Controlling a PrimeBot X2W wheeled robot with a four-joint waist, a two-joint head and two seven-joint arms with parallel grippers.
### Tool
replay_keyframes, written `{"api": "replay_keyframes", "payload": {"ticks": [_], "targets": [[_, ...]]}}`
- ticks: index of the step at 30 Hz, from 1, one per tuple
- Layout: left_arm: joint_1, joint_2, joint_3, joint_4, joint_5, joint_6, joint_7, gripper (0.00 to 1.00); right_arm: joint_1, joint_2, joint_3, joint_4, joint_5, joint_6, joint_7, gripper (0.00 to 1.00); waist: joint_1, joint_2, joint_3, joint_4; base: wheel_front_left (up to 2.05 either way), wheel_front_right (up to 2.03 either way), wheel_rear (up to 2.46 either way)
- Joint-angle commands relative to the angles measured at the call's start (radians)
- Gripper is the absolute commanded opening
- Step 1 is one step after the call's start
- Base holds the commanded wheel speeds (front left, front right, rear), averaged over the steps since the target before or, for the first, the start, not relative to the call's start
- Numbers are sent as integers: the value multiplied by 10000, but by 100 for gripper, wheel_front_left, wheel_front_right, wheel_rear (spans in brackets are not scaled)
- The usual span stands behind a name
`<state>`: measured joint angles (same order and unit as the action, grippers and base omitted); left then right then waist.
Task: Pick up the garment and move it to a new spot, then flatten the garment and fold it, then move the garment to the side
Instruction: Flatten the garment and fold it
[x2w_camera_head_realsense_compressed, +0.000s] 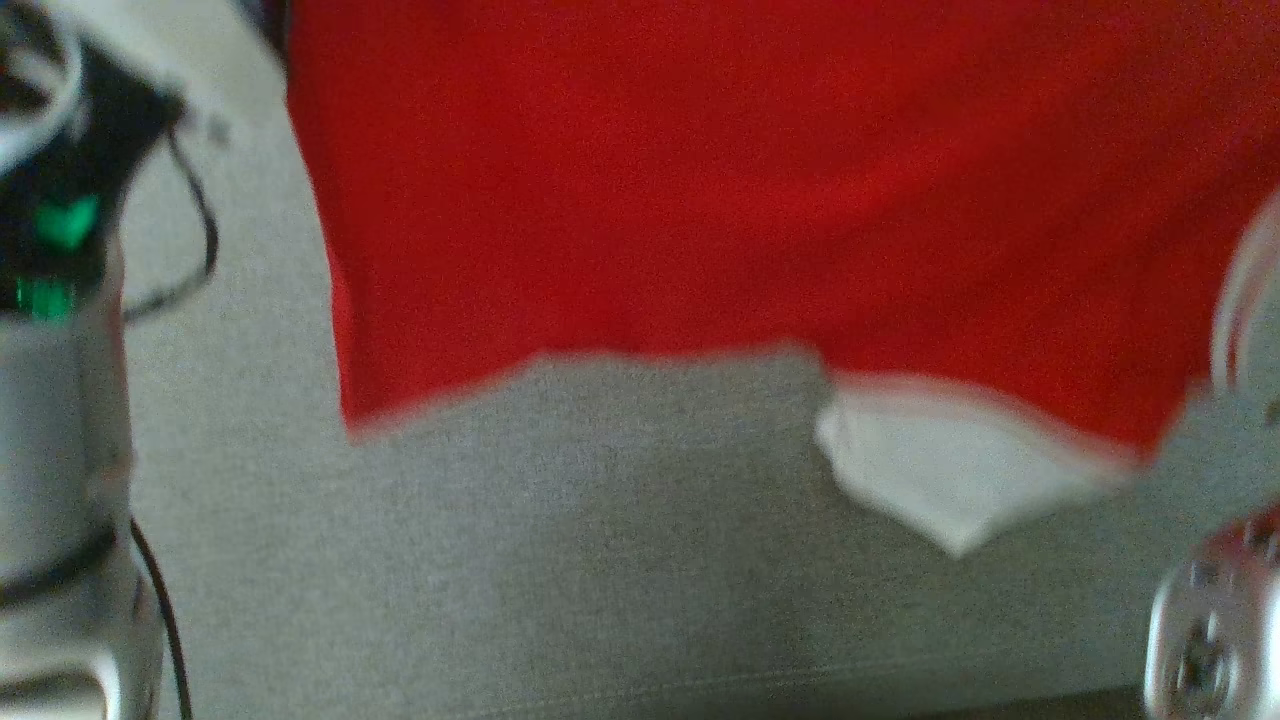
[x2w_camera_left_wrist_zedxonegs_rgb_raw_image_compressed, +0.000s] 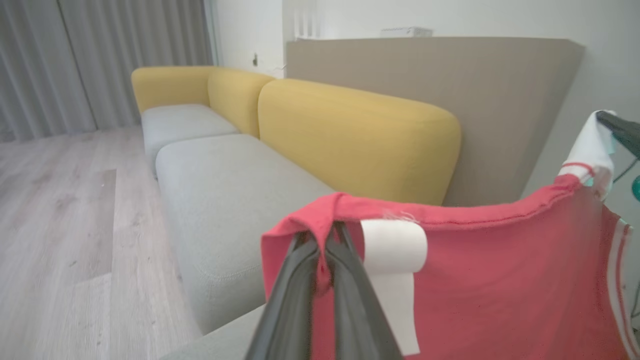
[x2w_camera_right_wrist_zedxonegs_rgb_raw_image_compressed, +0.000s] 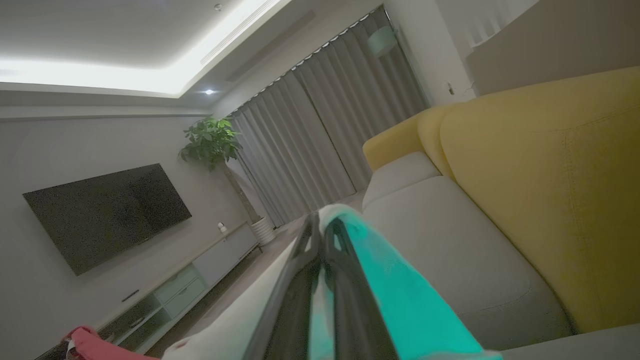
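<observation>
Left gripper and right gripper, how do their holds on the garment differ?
The left gripper pinches a red edge of the garment beside a white patch; the right gripper pinches a white and teal part. The left gripper's view sits level with the sofa, while the right gripper's view is tilted, taking in the ceiling. Both are shut on the garment, holding it up above the sofa.

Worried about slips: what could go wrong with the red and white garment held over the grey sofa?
The left gripper pinches only a thin fold at the edge of the red fabric garment, so it might slip free. The right gripper grips just the white trim; the cloth hangs unevenly and may bunch on the grey cushioned sofa seat.
</observation>
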<state>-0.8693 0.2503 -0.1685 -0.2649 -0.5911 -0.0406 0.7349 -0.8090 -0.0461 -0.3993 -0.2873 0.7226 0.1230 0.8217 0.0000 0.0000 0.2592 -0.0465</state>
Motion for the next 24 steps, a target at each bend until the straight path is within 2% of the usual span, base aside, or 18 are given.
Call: {"api": "replay_keyframes", "payload": {"ticks": [1,5,9,12,14,17,19,24], "targets": [[-863,291,206,393,314,-53,-221,0,-1197,-42,295,354,-572,77,-308,0,0,0,1078,100,0,0,0],[-2814,-46,-9,2925,1061,17,-1122,0,-3733,-42,343,2926,-2171,77,-1627,0,0,0,1964,227,0,0,0],[-4781,-297,-136,5145,2185,311,-3040,0,-5981,-42,569,5116,-3354,77,-3556,0,0,0,2723,225,0,0,0],[-5854,-379,-533,6576,3114,487,-4500,0,-7221,-42,819,6463,-3768,77,-4799,0,0,0,3244,228,0,0,0],[-6276,-582,-625,7436,3340,619,-5367,0,-7725,-42,987,7212,-3687,77,-5504,0,0,0,3467,209,0,0,0],[-6554,-818,-682,8531,3490,757,-6525,0,-7861,-42,1296,8081,-3401,77,-6183,0,0,0,3745,175,0,0,0],[-6269,-897,-749,9188,3510,720,-7202,0,-7362,-42,1699,8397,-3091,77,-6564,0,0,0,3711,144,0,0,0],[-4316,-1099,-973,10299,3264,284,-8470,0,-4448,-42,2800,8158,-1746,77,-7050,0,0,0,2947,131,0,0,0]]}}
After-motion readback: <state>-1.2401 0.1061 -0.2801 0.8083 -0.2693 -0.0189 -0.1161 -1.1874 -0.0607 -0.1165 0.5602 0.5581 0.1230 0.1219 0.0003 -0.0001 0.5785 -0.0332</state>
